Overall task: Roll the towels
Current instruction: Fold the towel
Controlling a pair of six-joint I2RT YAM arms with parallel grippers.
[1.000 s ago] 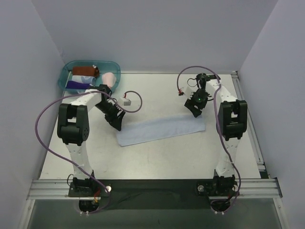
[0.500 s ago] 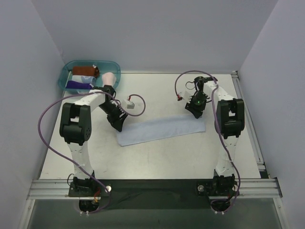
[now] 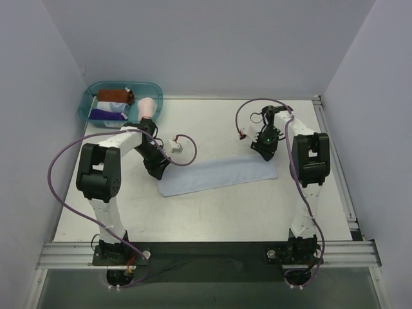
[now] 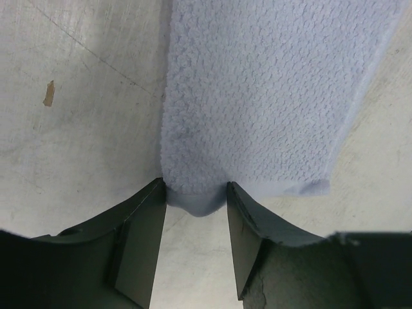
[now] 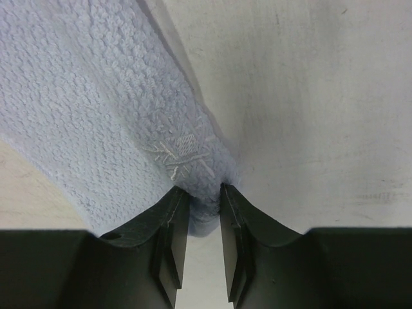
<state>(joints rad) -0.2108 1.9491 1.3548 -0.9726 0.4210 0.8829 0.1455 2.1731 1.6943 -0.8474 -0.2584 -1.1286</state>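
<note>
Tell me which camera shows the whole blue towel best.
The top external view: the blue towel lies there entire, flat between both arms. The left wrist view shows only one end at its gripper; the right wrist view only a bunched corner.
</note>
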